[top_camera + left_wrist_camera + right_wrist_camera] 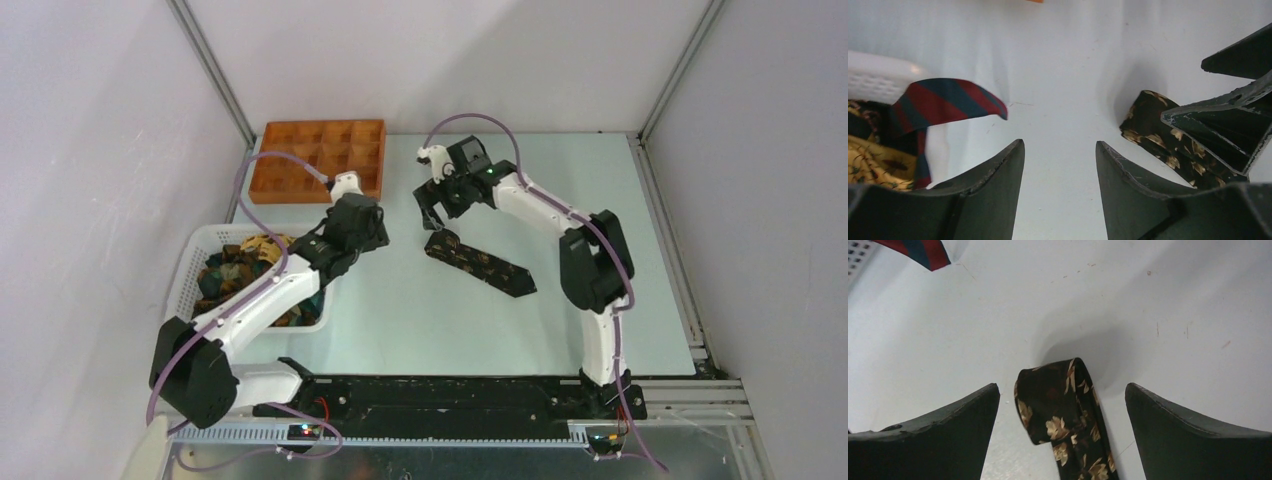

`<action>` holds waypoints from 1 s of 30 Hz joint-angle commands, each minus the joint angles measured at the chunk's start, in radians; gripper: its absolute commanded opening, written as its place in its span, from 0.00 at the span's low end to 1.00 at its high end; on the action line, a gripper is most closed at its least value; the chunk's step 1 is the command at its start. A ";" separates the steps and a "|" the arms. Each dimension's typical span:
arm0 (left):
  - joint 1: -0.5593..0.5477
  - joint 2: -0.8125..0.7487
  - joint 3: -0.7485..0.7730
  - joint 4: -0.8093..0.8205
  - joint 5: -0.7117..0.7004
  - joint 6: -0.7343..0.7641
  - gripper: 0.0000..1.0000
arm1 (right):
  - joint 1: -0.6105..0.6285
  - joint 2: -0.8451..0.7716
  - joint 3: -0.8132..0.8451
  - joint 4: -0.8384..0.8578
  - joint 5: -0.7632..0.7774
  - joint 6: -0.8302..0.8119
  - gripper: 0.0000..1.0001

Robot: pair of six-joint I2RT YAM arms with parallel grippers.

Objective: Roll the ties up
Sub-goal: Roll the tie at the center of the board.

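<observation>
Fingers [963, 425] of the right gripper [1062, 386], wide apart and empty, straddle the curled end of the tie [1068, 415], which lies right of the basket [183, 280], long axis slanting away from it; left gripper [1059, 144], also spread and empty, sits farther off.

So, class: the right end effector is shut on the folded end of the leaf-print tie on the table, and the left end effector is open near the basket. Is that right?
Not quite. The right end effector is open: the right wrist view shows its jaws standing apart on either side of the folded end of the leaf-print tie, not touching it. The rest stands.
</observation>
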 commanded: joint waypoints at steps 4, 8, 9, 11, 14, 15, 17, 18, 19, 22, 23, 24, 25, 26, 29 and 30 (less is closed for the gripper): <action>0.055 -0.079 -0.040 0.026 -0.017 -0.044 0.61 | 0.050 0.133 0.195 -0.139 0.010 -0.173 0.99; 0.060 -0.087 -0.045 0.030 -0.011 -0.044 0.61 | 0.074 0.185 0.229 -0.168 0.026 -0.194 1.00; 0.061 -0.087 -0.045 0.030 -0.010 -0.043 0.61 | 0.079 0.190 0.229 -0.169 0.030 -0.198 0.99; 0.063 -0.085 -0.046 0.030 -0.009 -0.043 0.61 | 0.099 0.200 0.227 -0.173 0.046 -0.209 0.99; 0.065 -0.084 -0.048 0.032 -0.003 -0.043 0.61 | 0.112 0.216 0.226 -0.186 0.075 -0.230 0.99; 0.065 -0.085 -0.048 0.031 -0.003 -0.043 0.61 | 0.116 0.219 0.226 -0.189 0.085 -0.234 0.99; 0.066 -0.087 -0.051 0.034 -0.002 -0.043 0.61 | 0.118 0.225 0.222 -0.195 0.103 -0.243 0.99; 0.066 -0.088 -0.052 0.034 -0.001 -0.043 0.61 | 0.120 0.226 0.217 -0.195 0.108 -0.248 0.99; 0.067 -0.087 -0.053 0.035 0.000 -0.043 0.61 | 0.122 0.227 0.214 -0.195 0.119 -0.251 0.99; 0.069 -0.085 -0.053 0.037 0.003 -0.043 0.61 | 0.125 0.231 0.199 -0.193 0.139 -0.262 0.99; 0.070 -0.085 -0.053 0.038 0.004 -0.043 0.61 | 0.125 0.231 0.197 -0.193 0.151 -0.265 0.99; 0.070 -0.085 -0.054 0.038 0.006 -0.043 0.61 | 0.126 0.235 0.193 -0.193 0.156 -0.267 0.99; 0.069 -0.084 -0.054 0.041 0.008 -0.043 0.61 | 0.127 0.239 0.191 -0.194 0.167 -0.270 0.99; 0.070 -0.083 -0.054 0.041 0.008 -0.043 0.61 | 0.127 0.240 0.190 -0.196 0.174 -0.271 1.00; 0.072 -0.078 -0.052 0.041 0.013 -0.043 0.61 | 0.125 0.253 0.188 -0.196 0.193 -0.276 0.99; 0.072 -0.075 -0.052 0.041 0.014 -0.043 0.61 | 0.125 0.256 0.188 -0.195 0.195 -0.276 0.99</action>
